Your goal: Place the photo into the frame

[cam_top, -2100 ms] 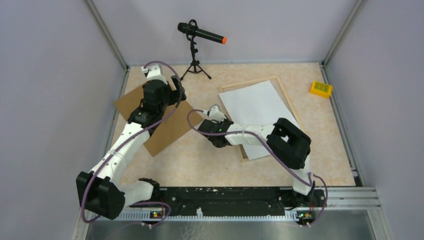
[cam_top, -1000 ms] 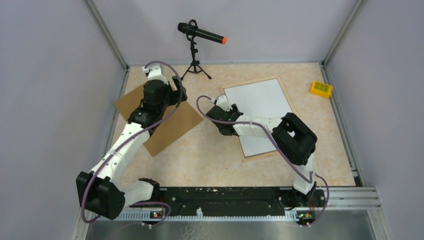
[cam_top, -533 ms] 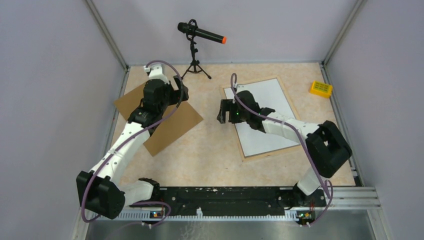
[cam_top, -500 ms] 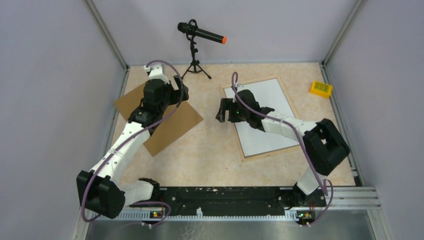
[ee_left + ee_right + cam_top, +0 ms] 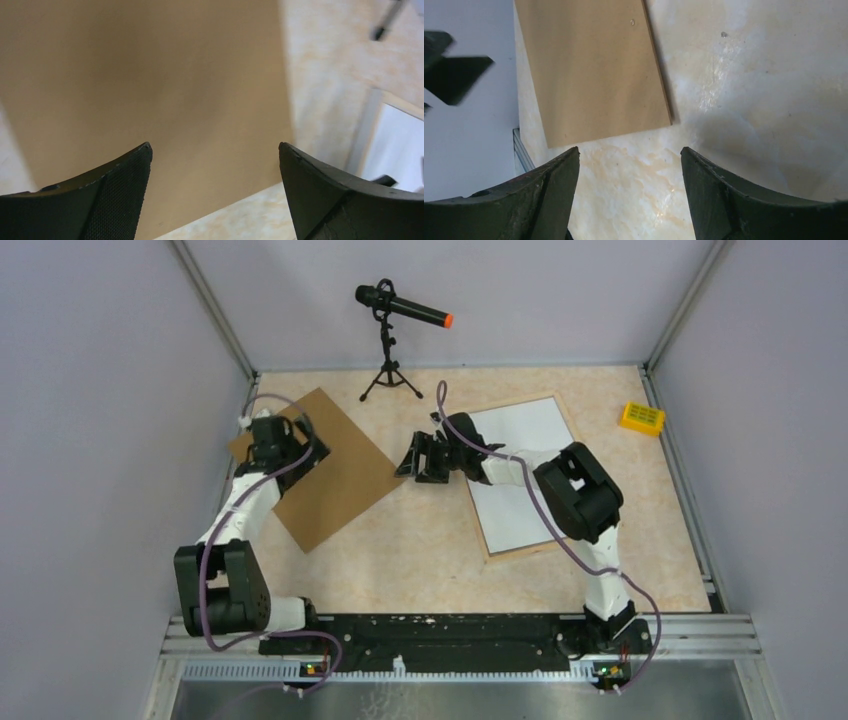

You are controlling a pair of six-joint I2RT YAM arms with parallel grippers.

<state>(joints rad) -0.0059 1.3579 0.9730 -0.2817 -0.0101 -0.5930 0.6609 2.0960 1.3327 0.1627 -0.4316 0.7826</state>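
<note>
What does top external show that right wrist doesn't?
Only top external: the frame with the photo lying white side up inside it, a microphone on a tripod, and a yellow block. Only right wrist: a close look at the right gripper, fingers apart with nothing between them. Both: the brown backing board flat on the table.

matt brown backing board (image 5: 330,465), pale wood frame (image 5: 530,547), smooth white paper photo (image 5: 520,430)

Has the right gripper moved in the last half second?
Yes. The right gripper has shifted left, off the left rail of the frame, toward the brown board.
</note>
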